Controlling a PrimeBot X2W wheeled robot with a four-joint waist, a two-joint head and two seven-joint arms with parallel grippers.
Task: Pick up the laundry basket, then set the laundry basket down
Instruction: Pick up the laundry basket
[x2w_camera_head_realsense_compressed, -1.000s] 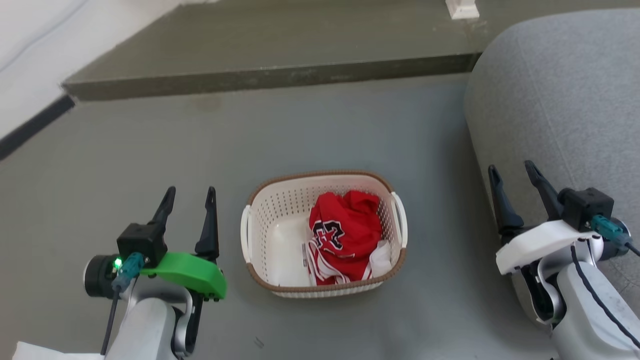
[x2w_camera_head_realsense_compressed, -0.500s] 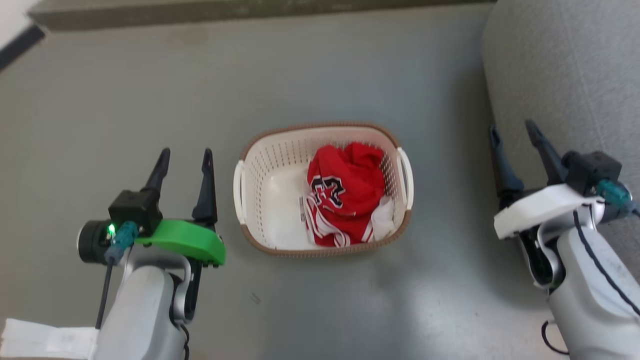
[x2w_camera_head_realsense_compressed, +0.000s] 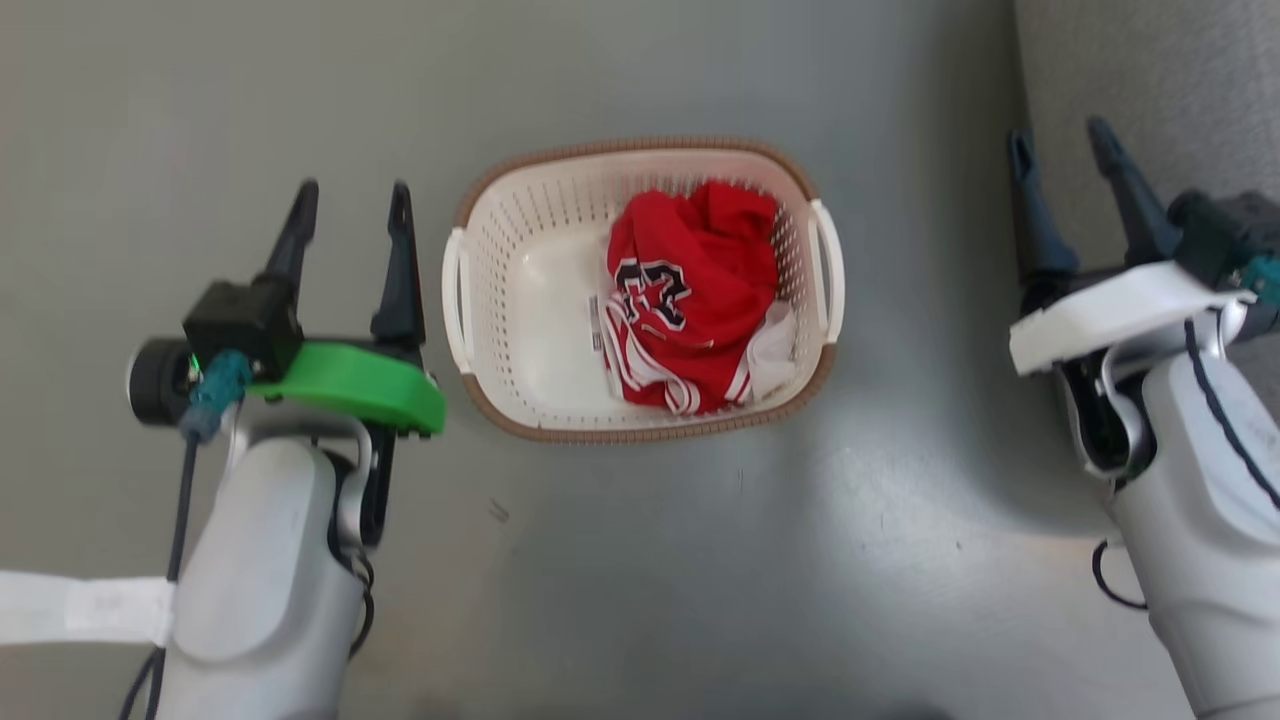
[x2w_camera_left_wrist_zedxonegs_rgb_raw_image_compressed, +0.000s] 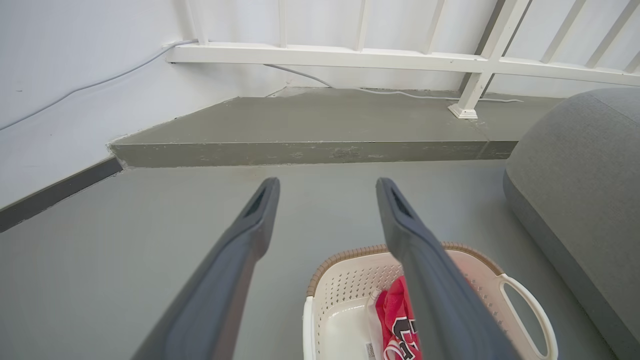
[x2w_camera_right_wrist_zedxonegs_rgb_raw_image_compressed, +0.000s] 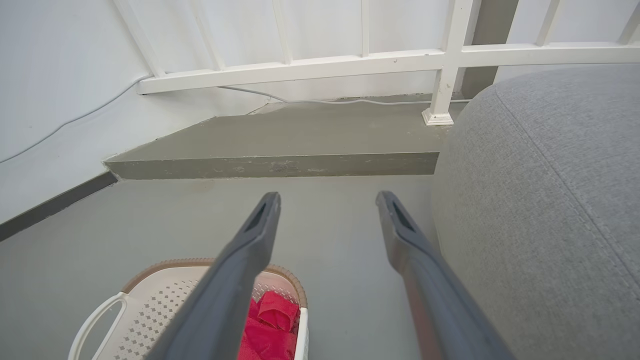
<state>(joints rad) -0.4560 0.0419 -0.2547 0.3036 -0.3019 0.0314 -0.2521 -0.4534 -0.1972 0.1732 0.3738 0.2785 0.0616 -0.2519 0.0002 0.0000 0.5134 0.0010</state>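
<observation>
1. The laundry basket (x2w_camera_head_realsense_compressed: 640, 433) is sitting upright on the grey floor (x2w_camera_head_realsense_compressed: 700, 570), between the two arms in the head view. Nothing is touching it.
2. A crumpled red jersey (x2w_camera_head_realsense_compressed: 690, 290) with white trim is lying inside, filling the basket's right half. The bare white bottom is showing on the left.
3. The left gripper (x2w_camera_head_realsense_compressed: 352, 190) is hovering just beside the basket's left handle (x2w_camera_head_realsense_compressed: 456, 300), apart from it, with its fingers pointing up the head view. Its jaws are standing wide apart and gripping nothing.
4. The right gripper (x2w_camera_head_realsense_compressed: 1060, 130) is hanging well apart from the right handle (x2w_camera_head_realsense_compressed: 832, 270), at the edge of a grey upholstered cushion (x2w_camera_head_realsense_compressed: 1150, 60). Its jaws are also spread wide and are carrying nothing.
5. In the left wrist view, the basket is showing low and right of centre, partly behind the right-hand finger.
6. In the right wrist view, the basket is sitting at the lower left.
7. A low concrete step (x2w_camera_left_wrist_zedxonegs_rgb_raw_image_compressed: 310, 150) and a white railing (x2w_camera_left_wrist_zedxonegs_rgb_raw_image_compressed: 400, 57) are lying beyond the floor.
</observation>
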